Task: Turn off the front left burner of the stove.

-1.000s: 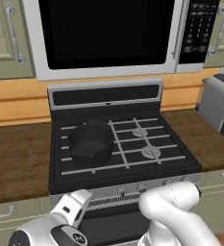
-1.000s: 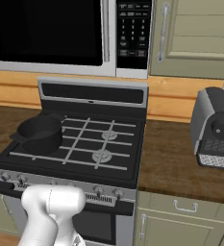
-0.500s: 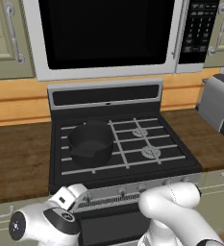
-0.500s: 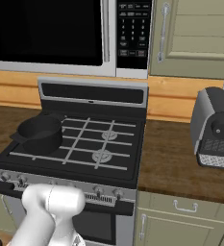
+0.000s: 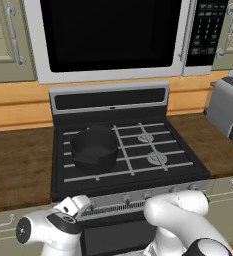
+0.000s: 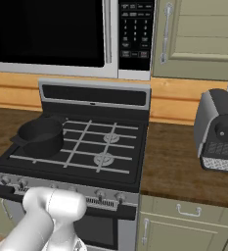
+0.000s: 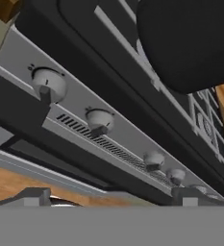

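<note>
The stove [image 5: 123, 150] stands between two brown counter sections, below the microwave [image 5: 108, 35]. A dark saucepan [image 5: 94, 148] sits on the left half of the cooktop and hides most of the front left burner [image 5: 83, 172]; only bare grate bars show in front of the pan, and the burner cap cannot be seen. The two right-hand burners show grey ringed caps.

The arm is folded low before the oven door. The gripper [image 5: 74, 204] sits at the left end of the silver knob strip, seen from behind in the left base view. Its fingertips [image 7: 34, 196] show at the bottom corners of the hand view, far apart, so the gripper is open.

The hand view is rolled: the knob strip runs diagonally. The nearest knob [image 7: 48, 82] is clear; the farther ones shrink and blur. A coffee machine [image 6: 217, 130] stands on the right counter, cut off in the left base view.
</note>
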